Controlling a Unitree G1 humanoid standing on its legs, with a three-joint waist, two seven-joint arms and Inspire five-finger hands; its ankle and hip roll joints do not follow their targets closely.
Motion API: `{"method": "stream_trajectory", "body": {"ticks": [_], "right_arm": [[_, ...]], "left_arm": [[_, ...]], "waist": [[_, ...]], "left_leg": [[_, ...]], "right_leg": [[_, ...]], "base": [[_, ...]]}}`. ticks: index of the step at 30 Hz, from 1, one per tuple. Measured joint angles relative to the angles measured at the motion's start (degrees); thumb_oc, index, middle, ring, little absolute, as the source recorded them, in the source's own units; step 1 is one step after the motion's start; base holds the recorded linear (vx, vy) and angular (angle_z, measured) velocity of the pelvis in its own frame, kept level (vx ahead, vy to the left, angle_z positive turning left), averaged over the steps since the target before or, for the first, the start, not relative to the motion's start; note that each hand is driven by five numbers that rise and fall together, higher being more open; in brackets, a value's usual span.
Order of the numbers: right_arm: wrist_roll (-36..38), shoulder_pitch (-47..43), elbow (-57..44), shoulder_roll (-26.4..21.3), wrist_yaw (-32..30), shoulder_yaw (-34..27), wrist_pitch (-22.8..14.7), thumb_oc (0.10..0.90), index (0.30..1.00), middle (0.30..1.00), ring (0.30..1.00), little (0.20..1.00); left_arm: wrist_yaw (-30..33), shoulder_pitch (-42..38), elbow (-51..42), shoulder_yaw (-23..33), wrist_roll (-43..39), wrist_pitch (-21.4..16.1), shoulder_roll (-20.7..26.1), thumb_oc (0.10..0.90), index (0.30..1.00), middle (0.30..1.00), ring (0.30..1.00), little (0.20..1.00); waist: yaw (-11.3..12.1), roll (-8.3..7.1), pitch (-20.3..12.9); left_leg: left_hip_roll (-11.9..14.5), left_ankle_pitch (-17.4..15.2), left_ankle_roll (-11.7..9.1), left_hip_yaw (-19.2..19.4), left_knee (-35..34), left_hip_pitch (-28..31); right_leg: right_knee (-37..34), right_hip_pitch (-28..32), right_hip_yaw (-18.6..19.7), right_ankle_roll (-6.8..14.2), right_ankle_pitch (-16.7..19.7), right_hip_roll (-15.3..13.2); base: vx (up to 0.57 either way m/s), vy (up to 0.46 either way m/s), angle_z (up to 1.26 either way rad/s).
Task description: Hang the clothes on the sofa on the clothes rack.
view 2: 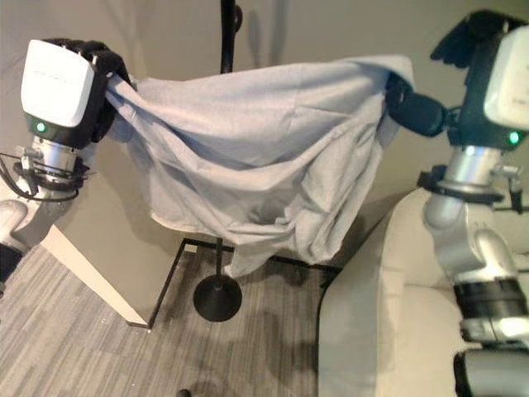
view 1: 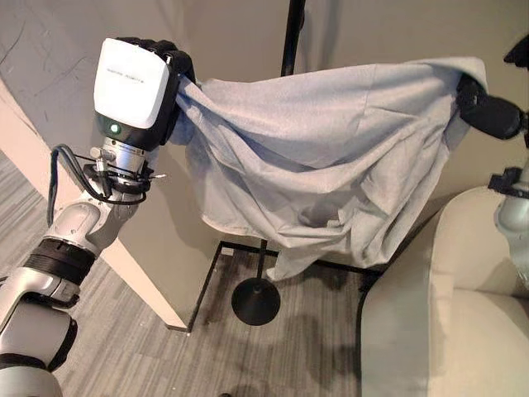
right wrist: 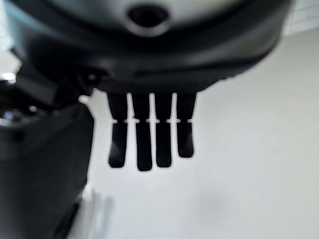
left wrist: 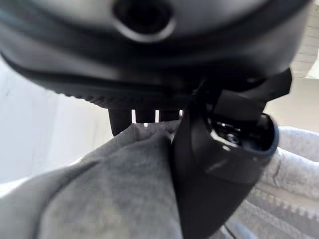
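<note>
A light grey garment (view 1: 314,157) hangs spread in the air between my two hands, in front of the black pole of the clothes rack (view 1: 291,37). My left hand (view 1: 169,59) is shut on its left end; in the left wrist view the thumb (left wrist: 219,164) pinches the cloth (left wrist: 114,194) against the fingers. At my right hand (view 2: 467,99) the right end of the garment drapes over the thumb (view 2: 413,113). Its fingers (right wrist: 149,134) stand straight, apart from the cloth. The garment's lower edge hangs above the rack's round base (view 1: 255,300).
A cream sofa (view 1: 446,314) fills the lower right, close under my right arm. Black skirting runs along the foot of the walls by the rack's base on grey carpet. A pale slanted panel (view 1: 140,273) stands at the left and a beige wall lies behind the rack.
</note>
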Motion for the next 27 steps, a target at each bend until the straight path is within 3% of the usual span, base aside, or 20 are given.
{"method": "stream_trajectory", "body": {"ticks": [1,2,3,4,5,6,7,9,11,15,16,19,20,22,24,27], "right_arm": [[0.04,-1.09,0.05,-0.46,0.05,0.46,-0.35,0.4,0.3,0.3,0.3,0.3],[0.31,-1.37,-0.33,-0.5,0.17,0.76,-0.41,0.4,0.3,0.3,0.3,0.3],[0.39,-1.37,-0.34,-0.82,0.64,0.91,-0.6,0.4,0.3,0.3,0.3,0.3],[0.51,-1.37,-0.08,-2.45,0.81,1.02,-0.97,0.4,0.3,0.3,0.3,0.3],[0.4,-2.13,0.14,-10.01,0.81,3.79,-2.74,0.4,0.3,0.3,0.3,0.3],[1.1,-2.3,-1.35,-8.13,1.16,3.96,-3.09,0.4,0.3,0.3,0.3,0.3],[1.14,1.06,-4.04,-7.55,1.39,1.14,-3.11,0.4,0.3,0.3,0.3,0.3],[1.0,8.44,-7.39,-6.51,2.15,-5.65,-3.88,0.4,0.3,0.3,0.3,0.3],[1.03,20.67,-13.19,0.42,2.21,-14.7,-4.5,0.4,0.3,0.3,0.3,0.3],[-0.4,26.03,-13.61,3.51,6.19,-14.99,-5.34,0.4,0.3,0.3,0.3,0.3],[-0.37,30.06,-15.66,8.48,6.12,-17.33,-5.41,0.4,0.3,0.3,0.3,0.3],[-0.33,32.08,-14.76,11.58,7.54,-16.08,-5.3,0.4,0.3,0.3,0.3,0.3],[-0.23,32.98,-14.8,13.57,7.34,-16.19,-5.3,0.4,0.3,0.3,0.3,0.3],[0.27,35.43,-14.93,18.51,7.41,-16.21,-4.69,0.4,0.3,0.3,0.3,0.3],[1.51,36.79,-14.81,22.33,7.92,-14.81,-4.23,0.4,0.3,0.3,0.3,0.3],[3.57,36.83,-14.77,29.1,8.67,-8.56,-4.25,0.4,0.3,0.3,0.3,0.3]], "left_arm": [[-0.25,-1.08,1.19,0.38,-1.15,0.55,-0.31,0.4,0.3,0.3,0.3,0.3],[-0.29,-1.72,2.35,1.25,-2.3,0.55,-0.25,0.4,0.3,0.3,0.3,0.3],[-0.54,-2.59,3.94,1.31,-2.5,0.55,-0.22,0.4,0.3,0.3,0.3,0.3],[-0.53,-3.69,5.38,1.31,-2.71,0.47,-0.16,0.4,0.3,0.3,0.3,0.3],[-0.48,-4.72,5.25,0.71,-2.86,0.4,1.56,0.4,0.3,0.3,0.3,0.3],[-1.71,-2.48,3.66,1.33,-4.12,0.39,1.43,0.4,0.3,0.3,0.3,0.3],[-1.94,2.25,0.09,6.7,-4.23,-0.36,1.19,0.4,0.3,0.3,0.3,0.3],[-1.6,7.29,-3.07,10.39,-4.12,-1.29,-0.09,0.4,0.3,0.3,0.3,0.3],[-2.12,15.63,-9.23,14.51,-5.25,-1.35,-4.34,0.4,0.3,0.3,0.3,0.3],[-5.96,20.77,-11.11,13.97,-4.88,-2.4,-6.2,0.4,0.3,0.3,0.3,0.3],[-6.49,24.89,-13.2,16.55,-4.67,-2.4,-11.13,0.4,0.3,0.3,0.3,0.3],[-8.48,27.23,-12.94,15.4,-4.44,-2.8,-13.33,0.4,0.3,0.3,0.3,0.3],[-8.24,28.55,-13.14,16.55,-4.59,-2.75,-15.53,0.4,0.3,0.3,0.3,0.3],[-8.35,31.6,-13.27,17.52,-4.83,-2.67,-21.91,0.4,0.3,0.3,0.3,0.3],[-9.03,33.5,-12.57,17.22,-6.44,-2.49,-26.24,0.4,0.3,0.3,0.3,0.3],[-9.35,37.29,-12.5,17.13,-13.09,-1.83,-33.02,0.4,0.3,0.3,0.3,0.3]], "waist": [[-0.54,1.09,1.32],[-1.19,1.96,2.75],[-2.11,2.28,3.02],[-2.76,1.76,3.45],[-2.59,-0.5,4.05],[-1.69,-2.4,4.33],[-0.52,-2.23,4.17],[0.77,-2.59,3.72],[0.34,-3.1,1.77],[0.24,-3.3,1.82],[-0.15,-3.3,1.82],[-0.98,-3.17,1.94],[-1.52,-3.0,1.85],[-2.12,-0.95,1.81],[-2.61,-0.26,1.86],[-3.3,-0.11,1.78]], "left_leg": [[0.07,-0.89,0.51,0.0,-0.01,0.82],[0.72,-1.58,0.55,0.18,-0.01,1.9],[1.11,-1.99,0.01,-0.12,-0.01,2.2],[0.85,-2.52,-0.83,-0.09,-0.01,2.46],[-1.25,-3.29,-1.66,-0.09,-0.02,3.19],[-1.19,-6.17,-4.14,-1.28,-0.07,7.57],[1.33,-7.23,-5.67,-1.82,-0.05,9.67],[2.96,-7.05,-7.1,-1.8,0.03,10.58],[4.28,-6.95,-7.96,-0.45,-0.19,10.43],[6.4,-6.81,-8.1,1.12,-0.4,8.22],[7.05,-6.38,-8.79,1.04,-0.4,8.27],[8.03,-4.99,-10.22,0.59,-0.4,7.45],[8.44,-4.46,-9.57,0.04,-0.39,7.3],[10.06,-2.42,-10.13,-0.33,-0.37,7.06],[9.34,-4.42,-9.82,-0.28,-0.33,6.6],[6.61,-4.33,-7.81,-0.15,-0.34,5.94]], "right_leg": [[2.47,-2.27,0.84,-1.23,-3.34,2.21],[-0.57,-3.47,2.38,-3.79,-8.03,7.49],[-5.53,-4.28,3.63,-5.87,-9.86,12.57],[-10.14,-5.48,3.56,-6.74,-9.31,16.67],[-24.06,-5.73,3.08,-9.53,-3.46,21.21],[-26.89,-1.07,-0.43,-14.36,5.94,20.65],[-26.93,1.28,-0.54,-17.26,5.83,23.18],[-26.85,2.69,-1.32,-19.75,4.16,24.68],[-26.83,3.99,0.56,-19.87,3.14,24.75],[-26.8,3.92,3.38,-19.41,2.82,24.54],[-26.8,4.89,3.27,-18.95,2.52,24.14],[-26.82,5.25,3.47,-18.12,1.92,23.63],[-26.84,5.54,3.33,-17.57,1.56,23.54],[-26.91,5.87,3.27,-16.21,0.66,24.28],[-26.92,5.26,3.34,-15.03,1.2,23.51],[-26.98,4.49,3.74,-13.18,1.73,20.78]], "base": [[0.16,-0.088,-0.47],[0.17,-0.171,-0.16],[0.11,-0.14,0.02],[0.17,-0.207,0.34],[0.21,-0.231,0.44],[0.39,-0.347,0.53],[0.4,-0.317,0.28],[0.23,-0.168,0.31],[0.06,-0.056,0.51],[0.08,-0.049,0.02],[0.02,-0.029,-0.08],[0.04,-0.014,-0.16],[0.02,-0.005,-0.12],[0.04,0.001,-0.09],[0.0,0.0,0.0],[0.0,0.0,0.0]]}}
